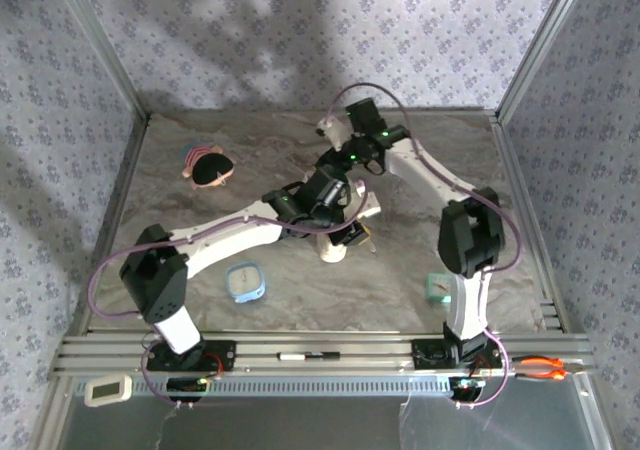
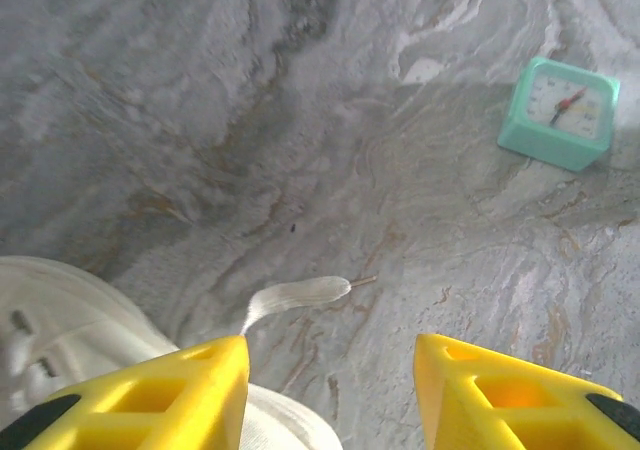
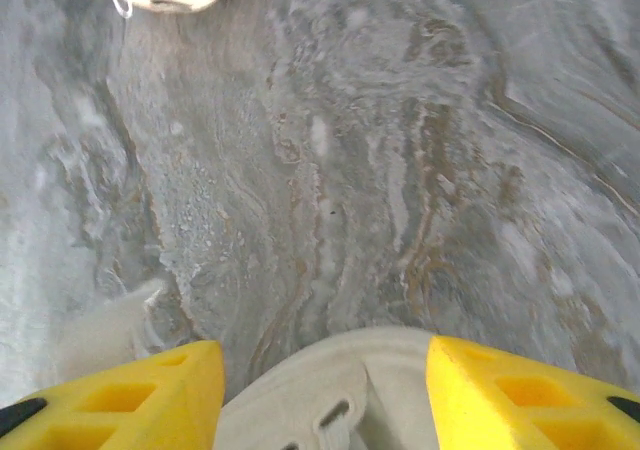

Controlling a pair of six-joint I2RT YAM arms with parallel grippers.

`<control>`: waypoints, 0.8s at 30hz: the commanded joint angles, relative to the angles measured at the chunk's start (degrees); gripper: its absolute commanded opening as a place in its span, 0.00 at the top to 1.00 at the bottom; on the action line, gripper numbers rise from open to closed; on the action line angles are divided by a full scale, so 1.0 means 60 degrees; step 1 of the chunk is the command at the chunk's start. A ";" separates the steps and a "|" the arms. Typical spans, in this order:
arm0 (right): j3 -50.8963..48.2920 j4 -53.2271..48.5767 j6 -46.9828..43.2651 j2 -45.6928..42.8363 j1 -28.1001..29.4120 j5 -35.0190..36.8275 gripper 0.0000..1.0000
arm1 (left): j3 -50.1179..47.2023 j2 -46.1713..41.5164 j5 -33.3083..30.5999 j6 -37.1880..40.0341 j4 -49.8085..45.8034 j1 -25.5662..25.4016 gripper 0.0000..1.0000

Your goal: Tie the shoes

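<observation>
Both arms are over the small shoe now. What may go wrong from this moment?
1. The lace end lies loose on the table beside the open left fingers; nothing holds it, so any knot may be slack.
2. The open right fingers straddle the shoe; lowering might push it aside.
3. In the top view the left arm and right arm crowd together over it and might collide.
</observation>
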 commanded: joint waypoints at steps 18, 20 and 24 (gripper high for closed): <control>-0.6410 0.0384 -0.2651 -0.4288 -0.0173 0.1379 0.36 | -0.1767 -0.1218 0.3940 0.4993 0.0270 0.5432 0.51; -0.6861 0.0676 -0.2877 -0.4312 0.0279 0.1604 0.36 | -0.1821 -0.0592 0.3909 0.5612 0.0478 0.5482 0.51; -0.7101 0.1281 -0.3070 -0.3714 0.0940 0.2234 0.34 | -0.2053 0.0340 0.3897 0.6426 0.1323 0.5269 0.50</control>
